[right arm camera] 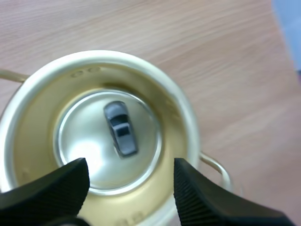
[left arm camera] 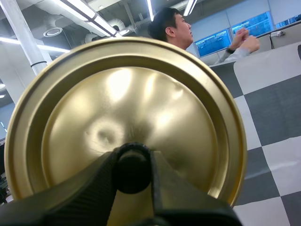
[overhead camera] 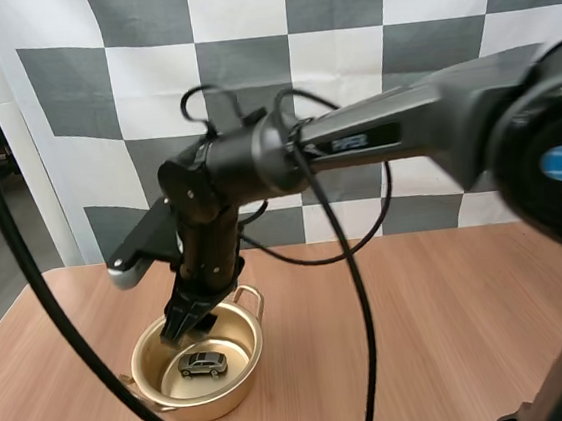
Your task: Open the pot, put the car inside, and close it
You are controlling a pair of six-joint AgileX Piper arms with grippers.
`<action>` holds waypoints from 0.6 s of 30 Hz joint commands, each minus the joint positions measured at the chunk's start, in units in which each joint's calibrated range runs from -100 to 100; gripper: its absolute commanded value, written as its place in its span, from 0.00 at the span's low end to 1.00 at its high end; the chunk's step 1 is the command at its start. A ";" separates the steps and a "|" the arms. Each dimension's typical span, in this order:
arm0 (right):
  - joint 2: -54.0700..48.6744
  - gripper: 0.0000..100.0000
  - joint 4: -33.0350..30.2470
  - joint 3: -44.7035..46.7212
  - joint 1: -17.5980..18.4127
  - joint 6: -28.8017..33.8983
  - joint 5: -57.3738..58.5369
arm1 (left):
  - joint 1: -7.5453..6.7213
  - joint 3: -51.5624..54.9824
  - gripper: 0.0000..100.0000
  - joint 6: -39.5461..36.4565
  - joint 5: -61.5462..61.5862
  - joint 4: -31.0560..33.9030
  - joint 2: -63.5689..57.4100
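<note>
Golden pot uncovered, grey car laid inside, right jaws spread apart seemingly over its rim, lid clamped in left jaws.

Right hand open over the uncovered pot, car inside.
The hand hangs above the golden pot, its two black fingers standing apart, ribbed inner faces turned to each other, nothing between them. The small grey car lies on the pot's round bottom, near the middle and clear of the wall. One loop handle juts from the rim over the light wooden table.
</note>
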 commanded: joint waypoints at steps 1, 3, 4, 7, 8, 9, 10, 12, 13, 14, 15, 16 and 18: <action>-6.68 0.88 -3.10 -0.07 -1.07 1.97 2.05 | -0.01 0.02 0.00 0.06 0.00 -0.04 0.03; -10.81 0.88 -3.88 -0.07 -2.78 2.41 3.61 | -0.01 0.02 0.00 0.06 0.00 -0.04 0.21; -12.82 0.88 -3.88 -0.07 -3.98 2.41 4.25 | -0.01 0.02 0.00 0.06 0.00 -0.04 0.62; -18.28 0.82 -3.88 -0.07 -8.24 2.41 6.86 | -0.01 0.02 0.00 -0.08 0.00 0.13 2.13; -20.24 0.77 -3.88 -0.07 -9.86 2.41 7.79 | -0.01 0.41 0.00 -0.07 0.00 0.12 2.64; -21.76 0.67 -3.88 0.06 -11.18 2.41 8.48 | -0.01 0.94 0.00 -0.09 0.00 0.12 3.01; -23.64 0.54 -3.99 0.06 -12.87 2.28 9.05 | -0.01 1.66 0.00 -0.09 0.00 0.12 3.50; -26.99 0.24 -4.75 0.06 -15.98 2.28 9.41 | -0.01 3.52 0.00 -0.09 0.00 0.12 4.36; -28.82 0.04 -5.30 0.06 -17.64 2.22 9.41 | -0.01 4.97 0.00 -0.09 0.00 0.12 4.56; -30.66 0.00 -5.76 0.06 -19.26 1.85 9.22 | -0.01 6.78 0.00 -0.09 0.00 0.12 4.76; -32.47 0.00 -5.74 0.06 -20.51 1.33 8.83 | -0.01 8.91 0.00 -0.09 0.00 0.12 5.06; -34.16 0.00 -5.74 0.06 -21.96 0.40 8.82 | -0.01 10.88 0.00 -0.09 0.00 0.12 5.06; -37.08 0.00 -5.74 0.06 -24.36 -0.43 8.65 | -0.01 16.60 0.00 -0.09 0.00 0.12 5.06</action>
